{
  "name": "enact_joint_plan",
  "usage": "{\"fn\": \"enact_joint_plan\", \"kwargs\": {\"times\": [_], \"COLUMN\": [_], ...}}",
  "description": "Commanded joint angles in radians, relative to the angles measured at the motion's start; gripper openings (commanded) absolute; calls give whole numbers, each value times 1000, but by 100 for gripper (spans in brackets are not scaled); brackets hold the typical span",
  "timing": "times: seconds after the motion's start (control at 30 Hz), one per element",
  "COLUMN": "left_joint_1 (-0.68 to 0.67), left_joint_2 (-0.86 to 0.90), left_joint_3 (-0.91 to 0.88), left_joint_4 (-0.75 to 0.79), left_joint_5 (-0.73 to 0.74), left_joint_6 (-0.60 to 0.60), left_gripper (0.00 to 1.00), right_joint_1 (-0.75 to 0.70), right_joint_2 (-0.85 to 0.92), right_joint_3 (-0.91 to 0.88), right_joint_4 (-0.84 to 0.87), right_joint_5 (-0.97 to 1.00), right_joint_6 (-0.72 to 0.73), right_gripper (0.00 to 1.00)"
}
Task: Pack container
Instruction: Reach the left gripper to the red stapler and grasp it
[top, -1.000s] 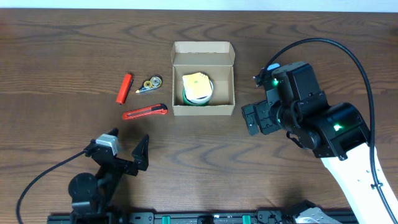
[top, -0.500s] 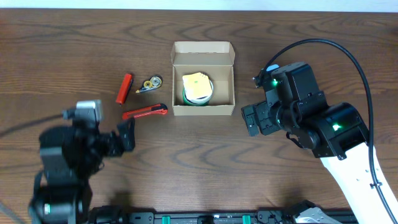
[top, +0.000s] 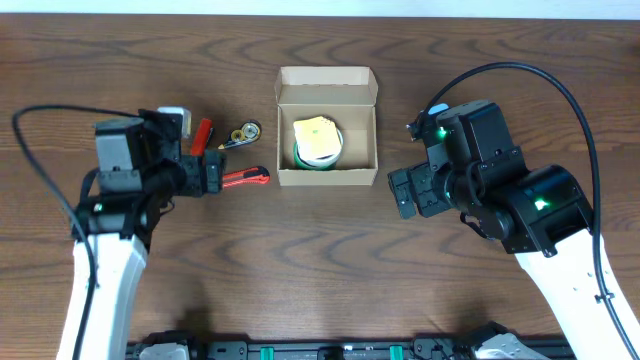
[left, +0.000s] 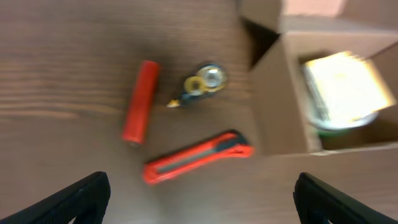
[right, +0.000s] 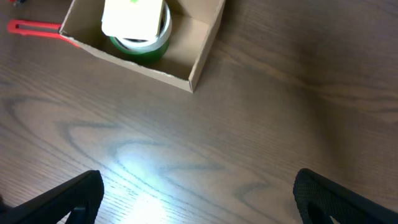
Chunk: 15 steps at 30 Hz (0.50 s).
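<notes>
Tan, plain cardboard makes up the small rectangular container (top: 327, 125), which stands on the dark brown wood-grain table (top: 320, 270) a little toward 12 o'clock from its middle. Its top is open. The near wall stands upright and the hinged flap lid folds back at the far, 12 o'clock edge. Inside lies a green tape roll (top: 300, 157) with a pale yellow pad of notes (top: 318, 137) resting on top, toward the box's 9 o'clock half.

At the container's 9 o'clock, the left gripper (top: 200, 168) hangs over the table with its jaws spread wide, clamping nothing. Its wrist view is blurred. Beyond its black fingertips (left: 84, 194) lies a red and black box cutter (left: 198, 157), untouched, its tip just beside the box wall. Farther toward 12 o'clock lie a red stapler and a small clear correction-tape dispenser (left: 202, 82), near each other but apart.

At the container's 4 o'clock, the right gripper (top: 403, 190) is likewise spread fully apart and empty, over bare wood, well clear of the box corner (right: 193, 84).
</notes>
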Motion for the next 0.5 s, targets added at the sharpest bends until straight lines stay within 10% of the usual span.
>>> {"fn": "enact_joint_plan", "kwargs": {"times": [0.0, 0.47], "left_joint_1": [2, 62], "left_joint_2": [111, 526], "left_joint_3": [50, 209], "left_joint_4": [23, 137], "left_joint_5": [-105, -199], "left_joint_6": [147, 278], "left_gripper": [95, 95], "right_joint_1": [-7, -7], "right_joint_2": [-10, -10], "right_joint_3": [-1, -1], "right_joint_4": [-1, -1], "right_joint_5": [0, 0], "right_joint_6": [-16, -16], "right_gripper": [99, 99]}}
